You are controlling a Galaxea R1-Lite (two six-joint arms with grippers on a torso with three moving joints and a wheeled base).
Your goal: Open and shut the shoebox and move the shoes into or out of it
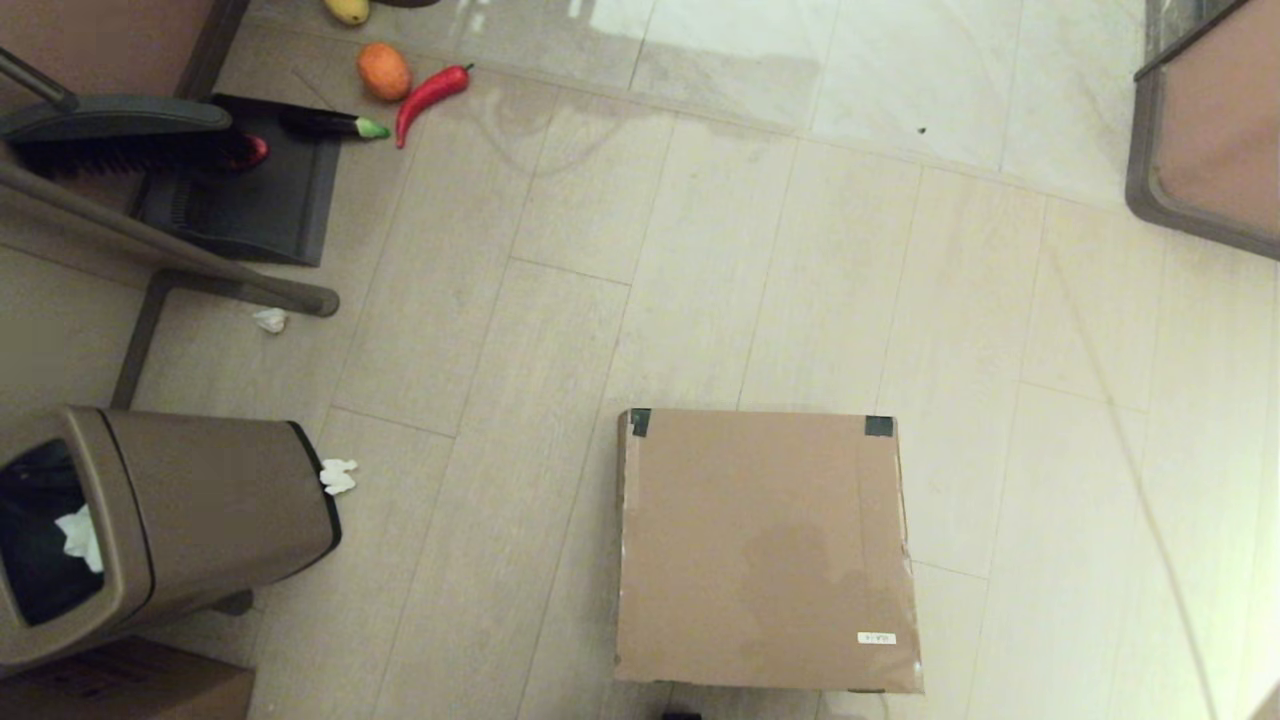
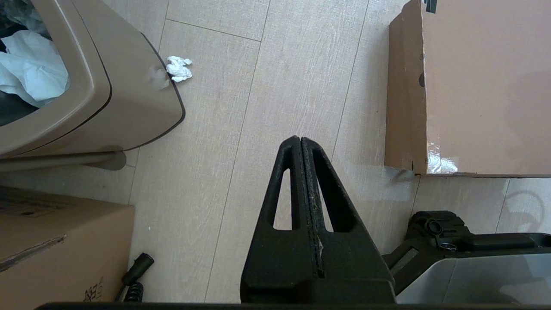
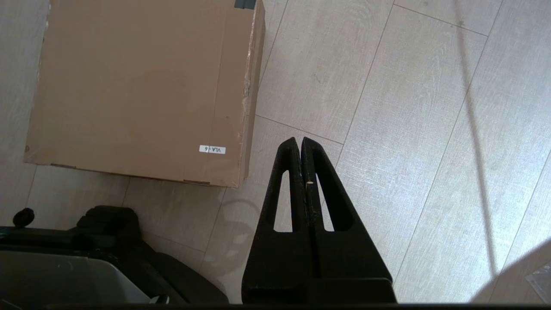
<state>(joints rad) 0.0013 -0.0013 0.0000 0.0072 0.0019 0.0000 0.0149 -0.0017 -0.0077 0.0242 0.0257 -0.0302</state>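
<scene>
The shoebox [image 1: 765, 550] lies closed on the floor in front of me, its lid flat, with black tape at its two far corners and a small white label near its right front corner. It also shows in the left wrist view [image 2: 482, 94] and the right wrist view [image 3: 133, 86]. The shoes are hidden from every view. My left gripper [image 2: 300, 138] hangs shut over bare floor to the left of the box. On the box's right, my right gripper [image 3: 298, 139] is shut above the floor. Neither gripper touches anything, and neither shows in the head view.
A brown trash bin [image 1: 150, 520] with white paper inside stands at the left, a plain cardboard box [image 1: 130, 690] beside it. Crumpled tissue [image 1: 338, 476] lies near the bin. A broom and dustpan [image 1: 240, 180], toy vegetables [image 1: 430, 92] and furniture [image 1: 1210, 130] sit further off.
</scene>
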